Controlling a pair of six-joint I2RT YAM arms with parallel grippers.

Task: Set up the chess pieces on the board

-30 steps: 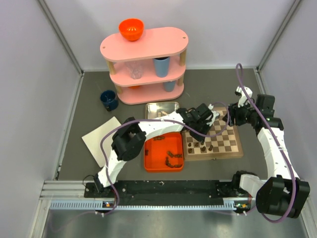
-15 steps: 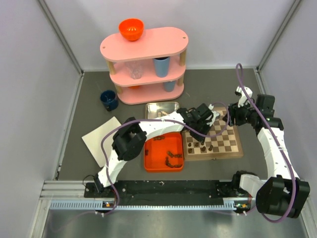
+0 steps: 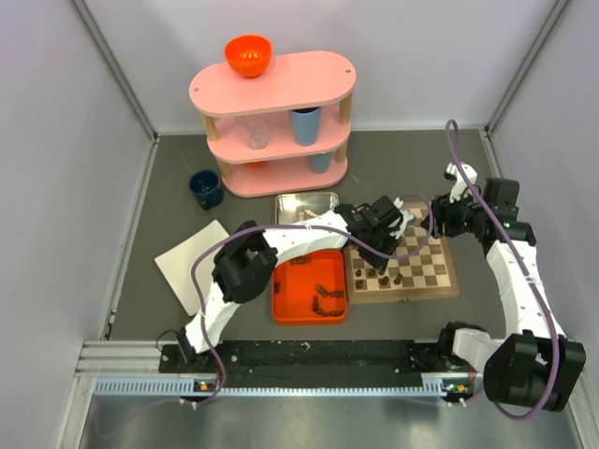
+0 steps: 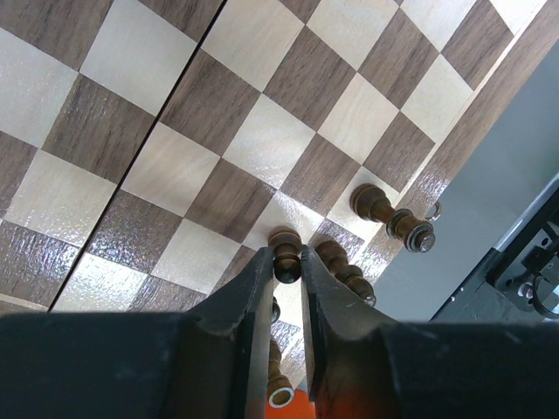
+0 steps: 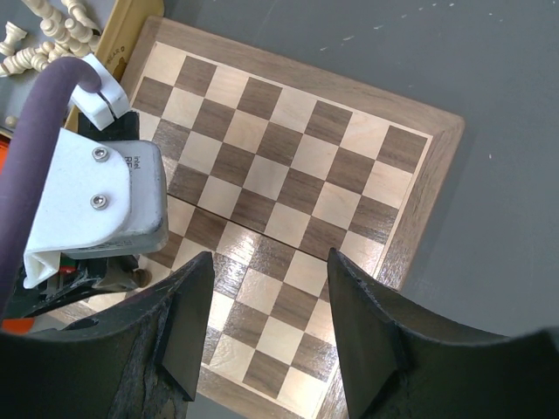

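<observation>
The board (image 3: 440,271) lies right of centre, with a few dark chess pieces (image 3: 384,277) standing along its near-left edge. My left gripper (image 3: 376,251) reaches down there. In the left wrist view its fingertips (image 4: 265,262) hug the head of a dark pawn (image 4: 286,243) that stands upright on a square of the board (image 4: 262,140). The left gripper (image 4: 286,262) is just opening around this pawn. More dark pieces (image 4: 391,218) stand just beyond. My right gripper (image 3: 432,224) hovers over the far edge of the board (image 5: 297,157). The right gripper (image 5: 269,257) is open and holds nothing.
An orange tray (image 3: 284,295) left of the board holds loose dark pieces (image 3: 323,297). Behind it a silver tin (image 3: 281,208) holds cream pieces (image 5: 52,35). A pink shelf (image 3: 271,89) with an orange bowl (image 3: 248,54) stands at the back, a blue mug (image 3: 205,187) and white paper (image 3: 187,262) on the left.
</observation>
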